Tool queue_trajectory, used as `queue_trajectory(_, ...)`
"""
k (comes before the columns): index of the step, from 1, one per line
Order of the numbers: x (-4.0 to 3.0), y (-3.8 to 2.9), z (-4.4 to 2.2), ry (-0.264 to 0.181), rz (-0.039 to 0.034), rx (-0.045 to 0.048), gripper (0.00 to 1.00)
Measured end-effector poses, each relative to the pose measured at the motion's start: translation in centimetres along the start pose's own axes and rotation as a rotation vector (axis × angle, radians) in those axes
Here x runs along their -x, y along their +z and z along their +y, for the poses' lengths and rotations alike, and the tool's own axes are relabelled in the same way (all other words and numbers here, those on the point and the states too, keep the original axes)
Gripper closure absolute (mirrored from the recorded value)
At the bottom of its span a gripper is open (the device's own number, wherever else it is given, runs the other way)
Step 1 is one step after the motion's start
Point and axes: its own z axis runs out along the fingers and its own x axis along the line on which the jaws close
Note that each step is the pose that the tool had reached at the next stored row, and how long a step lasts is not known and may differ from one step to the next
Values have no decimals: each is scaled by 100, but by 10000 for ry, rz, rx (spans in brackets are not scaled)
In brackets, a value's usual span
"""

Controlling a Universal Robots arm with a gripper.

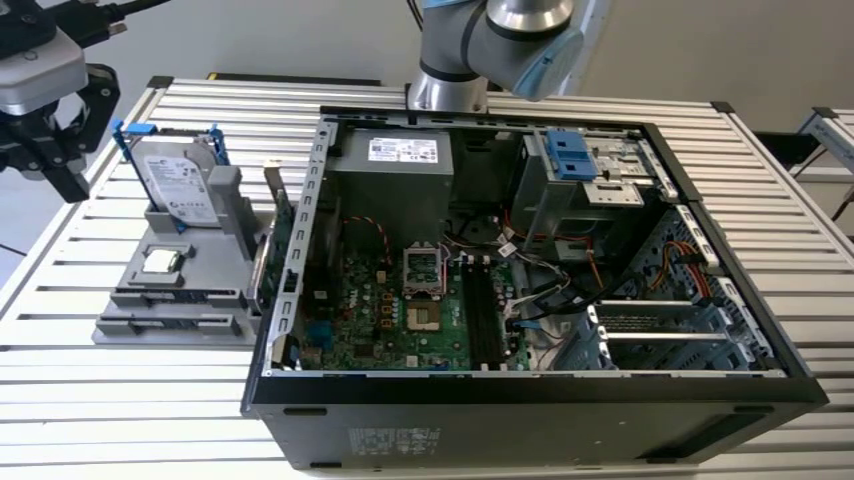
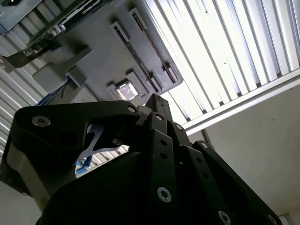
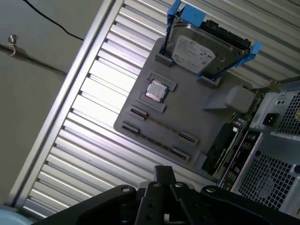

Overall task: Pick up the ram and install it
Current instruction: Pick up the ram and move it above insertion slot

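Resting on one slatted surface (image 1: 134, 400) are one open computer case (image 1: 534, 412) and one gray holder (image 3: 187, 105) carrying one hard drive (image 1: 180, 175), two rams (image 3: 161, 125) standing edge-up, hard to make out, and one processor chip (image 1: 163, 260), while one partly cropped gripper (image 1: 64, 175), closed on nothing, hangs beside the holder.

Soft, even light fills the exterior view; in the second wrist view the ribbed silver metal table (image 2: 225, 42) beside the grey plastic parts holder (image 2: 93, 47) glares white
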Motion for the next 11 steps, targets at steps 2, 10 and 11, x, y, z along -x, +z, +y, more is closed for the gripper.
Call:
queue_trajectory(2,0,0,0,-176,9,2,100)
queue_trajectory(10,0,0,0,-921,45,13,100)
queue_trajectory(11,0,0,0,-1082,53,15,100)
